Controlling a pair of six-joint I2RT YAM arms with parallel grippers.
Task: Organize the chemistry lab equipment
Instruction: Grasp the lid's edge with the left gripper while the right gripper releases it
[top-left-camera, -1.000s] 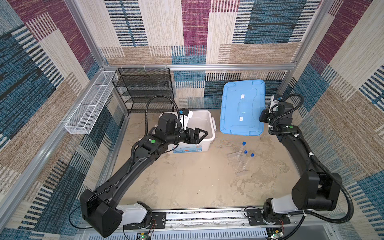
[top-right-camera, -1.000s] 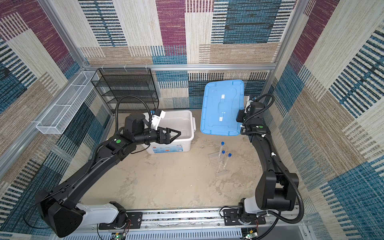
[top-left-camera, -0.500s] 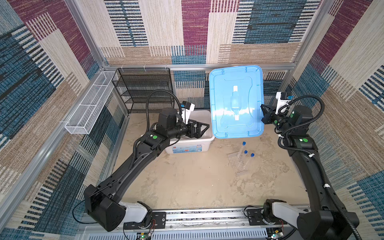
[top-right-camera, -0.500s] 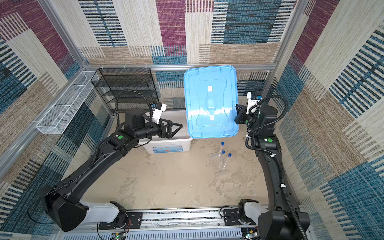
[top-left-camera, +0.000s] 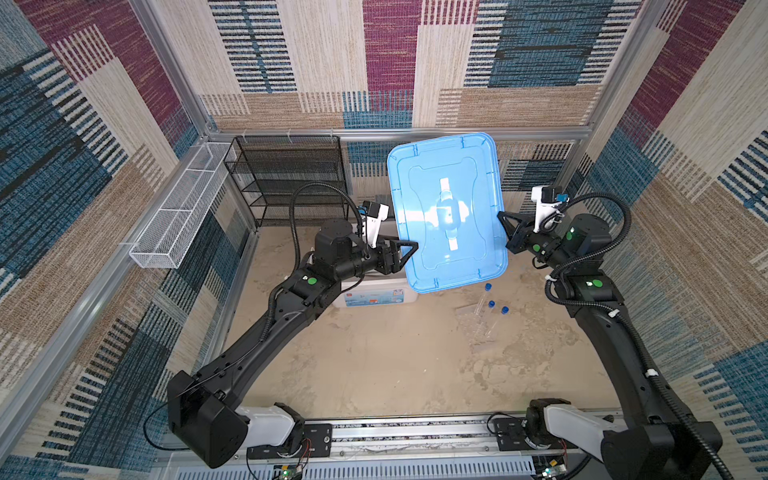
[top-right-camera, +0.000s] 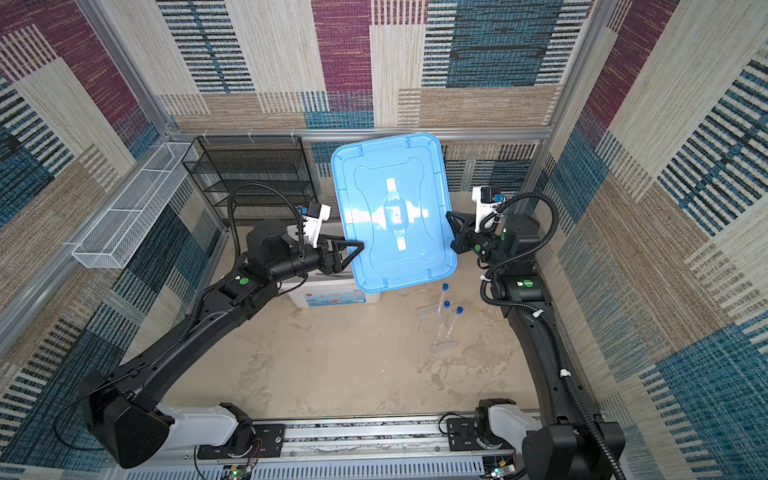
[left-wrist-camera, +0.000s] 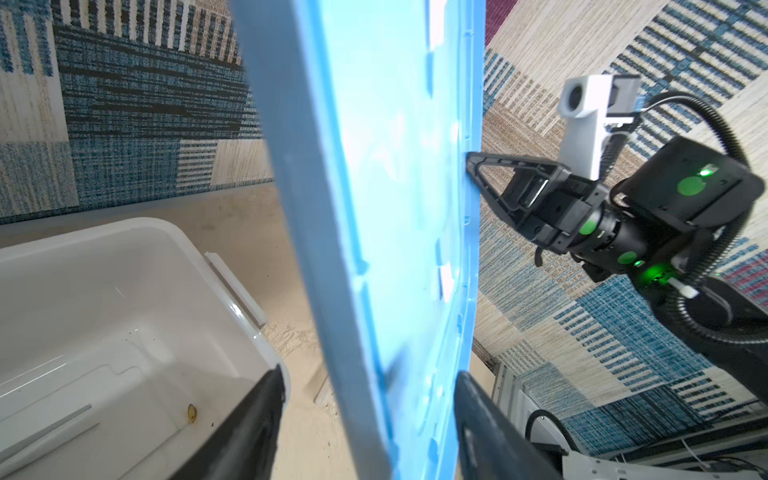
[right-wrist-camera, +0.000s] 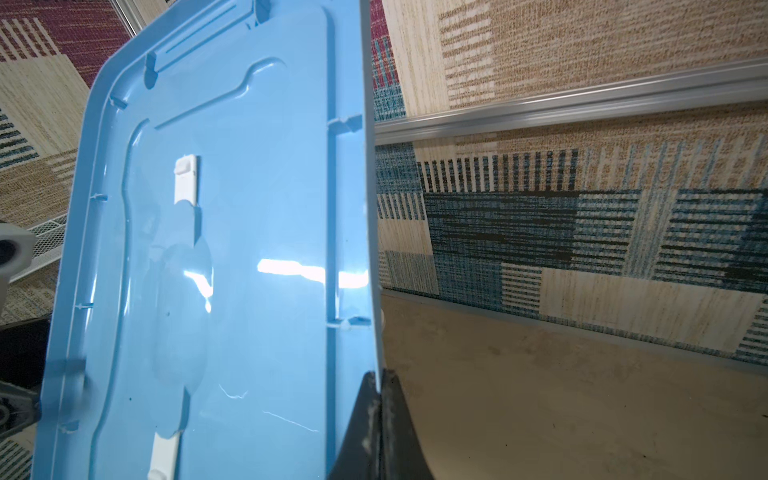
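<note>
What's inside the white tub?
The white tub looks mostly bare: a small brown speck and a thin silvery thing I cannot identify. A black finger and the blue lid cover the rest.

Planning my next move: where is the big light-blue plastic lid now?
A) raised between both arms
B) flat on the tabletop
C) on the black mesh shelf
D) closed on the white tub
A: the big light-blue plastic lid is airborne, its right edge pinched by the right gripper, the left gripper straddling its left edge.
</note>
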